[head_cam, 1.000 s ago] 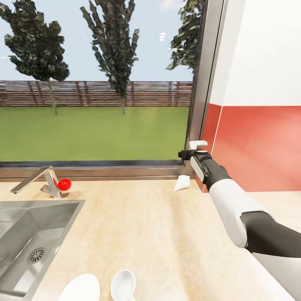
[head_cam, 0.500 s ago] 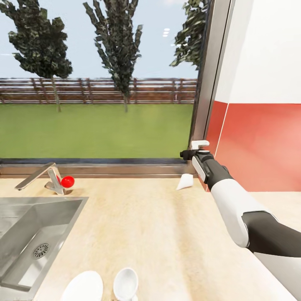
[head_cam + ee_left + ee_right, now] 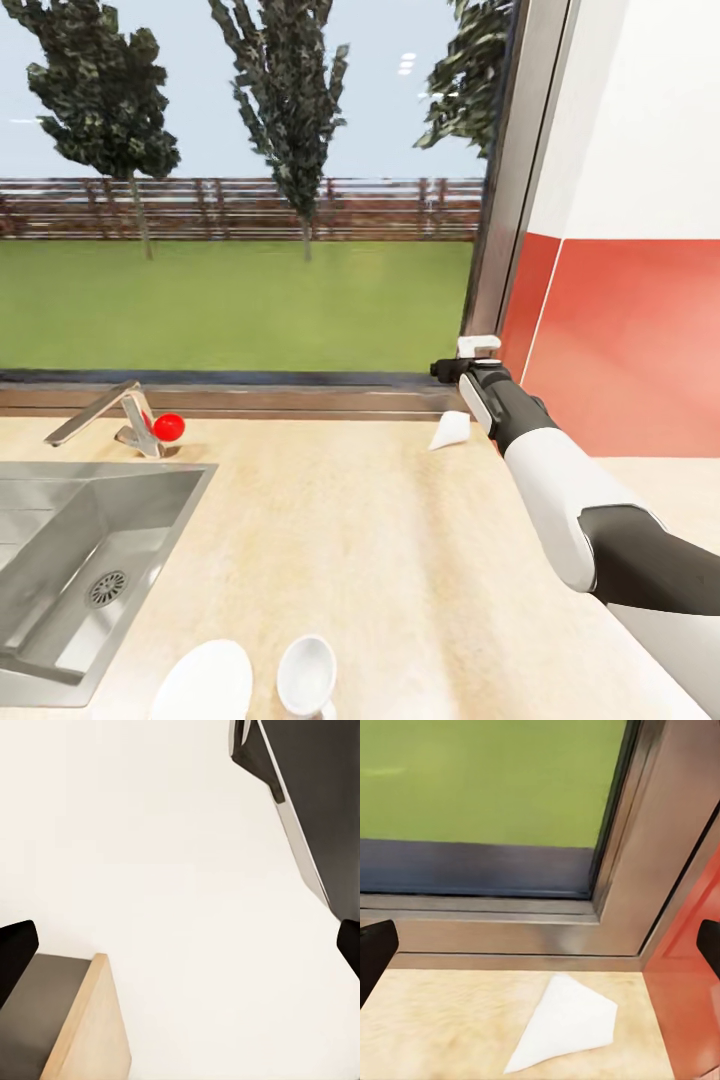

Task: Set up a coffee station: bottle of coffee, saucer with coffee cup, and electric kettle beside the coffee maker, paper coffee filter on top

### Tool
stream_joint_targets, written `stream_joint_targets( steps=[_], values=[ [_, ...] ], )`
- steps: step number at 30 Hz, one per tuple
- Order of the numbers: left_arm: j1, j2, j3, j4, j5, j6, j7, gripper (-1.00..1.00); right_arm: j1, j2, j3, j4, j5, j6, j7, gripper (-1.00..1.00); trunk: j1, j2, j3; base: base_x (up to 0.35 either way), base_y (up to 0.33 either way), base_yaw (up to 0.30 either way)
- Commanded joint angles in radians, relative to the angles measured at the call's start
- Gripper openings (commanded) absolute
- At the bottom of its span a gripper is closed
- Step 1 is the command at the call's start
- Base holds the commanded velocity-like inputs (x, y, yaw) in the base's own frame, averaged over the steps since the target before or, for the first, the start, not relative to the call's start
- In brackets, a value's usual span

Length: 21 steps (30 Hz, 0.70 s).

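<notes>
The paper coffee filter lies flat on the kitchen countertop in the back corner, beside the red backsplash; in the right wrist view the paper coffee filter is a white wedge below the window frame. My right gripper hovers open just above and behind it, and in the right wrist view my right gripper has its fingertips wide apart with nothing between them. The saucer and the coffee cup sit side by side at the counter's near edge. My left gripper is open over pale floor. The coffee maker, bottle of coffee, kitchen shelf and electric kettle are out of view.
An inset steel sink with a faucet and a red ball takes up the counter's left. A large window runs behind the counter. A red backsplash wall closes the right side. A wooden counter edge appears in the left wrist view.
The whole picture has slid a little to the right, so the camera has moved. My right gripper stays open above the filter, which lies in the same spot.
</notes>
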Motion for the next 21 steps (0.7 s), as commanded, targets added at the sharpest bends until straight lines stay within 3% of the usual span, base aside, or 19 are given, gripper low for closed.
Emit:
stream_joint_targets(
  steps=[1,21],
  values=[
    [0.0,0.0,0.001,-0.001,0.002,0.003,0.002,1.0,-0.001,0.0,0.005,-0.002,0.0,0.006,-0.005,1.0,0.001,-0.002,-0.003,0.0,0.0,0.005],
    [0.0,0.0,0.001,-0.001,0.002,0.003,0.002,1.0,-0.001,0.001,0.006,-0.001,-0.001,0.006,-0.008,1.0,0.001,-0.002,-0.027,0.0,0.0,0.0]
  ],
)
